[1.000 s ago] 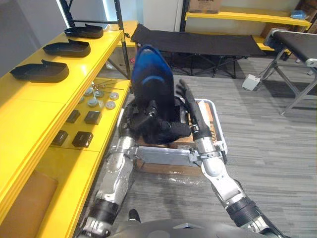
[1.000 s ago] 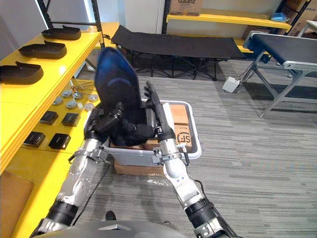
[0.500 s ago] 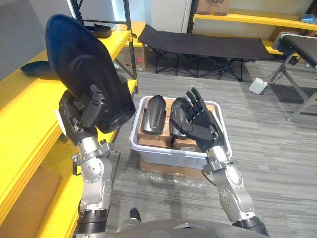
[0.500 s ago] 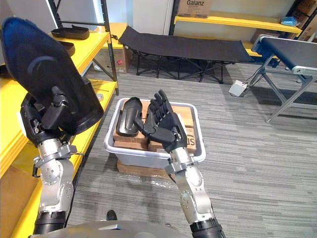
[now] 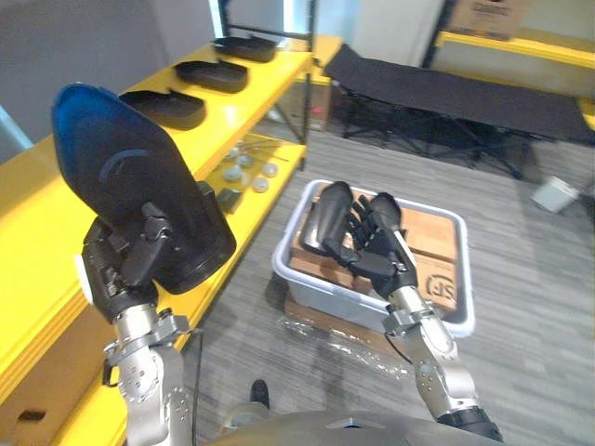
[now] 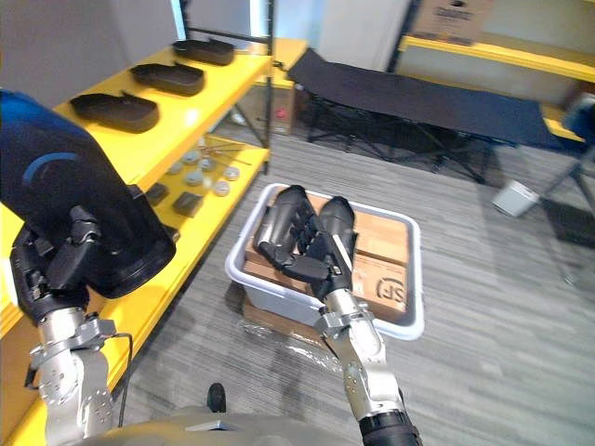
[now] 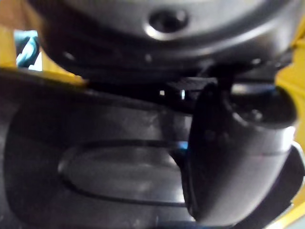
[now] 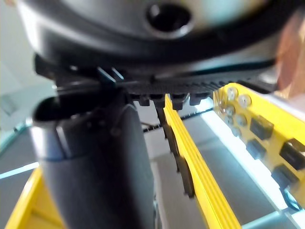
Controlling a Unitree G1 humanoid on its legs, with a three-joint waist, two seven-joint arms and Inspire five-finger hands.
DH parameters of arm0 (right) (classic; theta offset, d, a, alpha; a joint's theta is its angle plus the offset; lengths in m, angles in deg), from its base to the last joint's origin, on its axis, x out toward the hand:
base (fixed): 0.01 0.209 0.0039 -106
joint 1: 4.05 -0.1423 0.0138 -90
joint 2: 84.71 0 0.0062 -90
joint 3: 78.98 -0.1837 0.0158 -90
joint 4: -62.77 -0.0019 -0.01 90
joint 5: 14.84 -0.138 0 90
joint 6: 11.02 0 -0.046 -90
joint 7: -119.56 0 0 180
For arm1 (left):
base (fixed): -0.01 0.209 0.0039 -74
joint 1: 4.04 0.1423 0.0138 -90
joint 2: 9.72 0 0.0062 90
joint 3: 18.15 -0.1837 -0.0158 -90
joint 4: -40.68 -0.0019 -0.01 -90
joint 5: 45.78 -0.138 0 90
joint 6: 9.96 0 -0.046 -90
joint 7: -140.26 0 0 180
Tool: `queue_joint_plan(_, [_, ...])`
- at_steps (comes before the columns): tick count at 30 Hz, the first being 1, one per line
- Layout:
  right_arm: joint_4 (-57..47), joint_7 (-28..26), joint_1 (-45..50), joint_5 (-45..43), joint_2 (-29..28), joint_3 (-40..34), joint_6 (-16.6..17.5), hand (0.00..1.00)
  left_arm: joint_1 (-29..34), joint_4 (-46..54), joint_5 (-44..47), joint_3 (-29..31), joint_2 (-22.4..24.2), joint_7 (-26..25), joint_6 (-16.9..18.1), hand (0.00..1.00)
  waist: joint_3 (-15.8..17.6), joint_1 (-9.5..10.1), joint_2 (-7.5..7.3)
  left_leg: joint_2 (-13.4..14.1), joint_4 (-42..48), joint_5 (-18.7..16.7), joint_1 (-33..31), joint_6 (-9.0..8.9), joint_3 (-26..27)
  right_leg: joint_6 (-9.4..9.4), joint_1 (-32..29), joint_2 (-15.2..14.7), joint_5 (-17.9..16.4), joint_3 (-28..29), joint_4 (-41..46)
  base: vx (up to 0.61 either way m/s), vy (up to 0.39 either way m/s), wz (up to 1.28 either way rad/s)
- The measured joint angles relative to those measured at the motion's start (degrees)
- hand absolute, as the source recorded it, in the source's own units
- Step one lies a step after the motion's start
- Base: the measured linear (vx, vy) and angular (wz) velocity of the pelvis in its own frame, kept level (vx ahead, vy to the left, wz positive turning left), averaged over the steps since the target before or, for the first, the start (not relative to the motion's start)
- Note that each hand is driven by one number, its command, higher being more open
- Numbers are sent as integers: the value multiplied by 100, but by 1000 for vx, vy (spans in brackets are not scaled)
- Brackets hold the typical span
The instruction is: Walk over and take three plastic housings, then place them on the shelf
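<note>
As left hand (image 5: 125,269) grips a housing (image 5: 121,167), eye views show right hand (image 5: 376,253) spread.

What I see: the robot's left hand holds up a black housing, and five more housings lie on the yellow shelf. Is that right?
Not five: three housings lie on the yellow shelf, as the left eye view shows. The left hand does hold up a black housing.

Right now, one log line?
left hand: shut on plastic housing | right hand: open, by bin | housing not yet shelved
</note>
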Motion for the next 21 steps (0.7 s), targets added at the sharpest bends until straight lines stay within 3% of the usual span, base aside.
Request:
queue_joint_plan(2, [56, 211, -401, 355, 135, 297, -25, 100, 260, 62, -49, 278, 27, 36, -27, 0, 26, 198, 38, -30, 3, 27, -1, 19, -221, -37, 120, 13, -40, -191, 60, -2, 27, 47])
queue_joint_plan(5, [50, 511, -609, 508, 145, 255, -87, 100, 399, 60, 5, 356, 28, 266, -34, 0, 88, 260, 72, -129, 272, 45, -282, 101, -494, 34, 325, 10, -139, -727, 157, -56, 43, 101])
queue_joint_plan(6, [26, 633, -596, 520, 146, 152, -145, 100, 354, 58, 4, 334, 12, 480, -33, 0, 156, 188, 164, -83, 518, -143, -515, 219, -122, 85, 362, 10, -217, -1051, 239, -131, 76, 136])
queue_joint_plan(7, [-12, 703, -578, 536, 182, 87, -175, 100, 295, 58, 1, 308, 13, 609, -32, 0, 182, 98, 151, 11, 674, -160, -601, 251, 180, 94, 404, 14, -259, -1230, 296, -149, 71, 152])
queue_joint_plan(8, [-13, 826, -541, 738, 296, -24, -204, 100, 189, 54, 3, 170, 2, 818, -32, 0, 321, 46, 284, 127, 827, -137, -670, 278, 530, 128, 475, -23, -408, -1453, 432, -156, 85, 113])
queue_joint_plan(9, [-8, 857, -518, 794, 359, -64, -221, 100, 166, 55, 4, 98, 2, 894, -30, 0, 368, 60, 348, 130, 857, -127, -682, 290, 549, 149, 491, -83, -465, -1500, 501, -151, 104, 90])
queue_joint_plan(11, [-6, 869, -435, 973, 395, -128, -224, 100, 155, 57, 5, -82, -34, 1066, -30, 0, 489, 76, 551, 103, 854, -113, -678, 309, 618, 187, 461, -209, -542, -1473, 739, -124, 108, 27])
queue_joint_plan(12, [-7, 854, -429, 975, 378, -128, -224, 100, 153, 57, 16, -106, -60, 1108, -30, 0, 497, 76, 573, 97, 840, -113, -690, 309, 652, 195, 410, -229, -562, -1408, 815, -113, 102, -4])
queue_joint_plan(15, [-111, 797, -194, 1075, 298, -194, -176, 100, -75, 7, 107, -440, -330, 1404, -42, 0, 519, -80, 544, -42, 644, -2, -750, 359, 451, 156, 115, -190, -867, -505, 1222, -107, 88, 29])
queue_joint_plan(17, [-127, 786, 42, 1142, 299, -318, -152, 100, -265, -119, 267, -756, -409, 1712, -51, 0, 507, -213, 512, -206, 407, 46, -722, 380, 350, 124, 8, -198, -1055, -238, 1381, -104, 90, 75])
queue_joint_plan(21, [-127, 732, 188, 1208, 300, -362, -86, 100, -262, -186, 264, -869, -422, 1906, -54, 0, 522, -185, 534, -186, 348, 128, -741, 341, 489, 94, -122, -205, -1102, -46, 1483, -44, 43, 9])
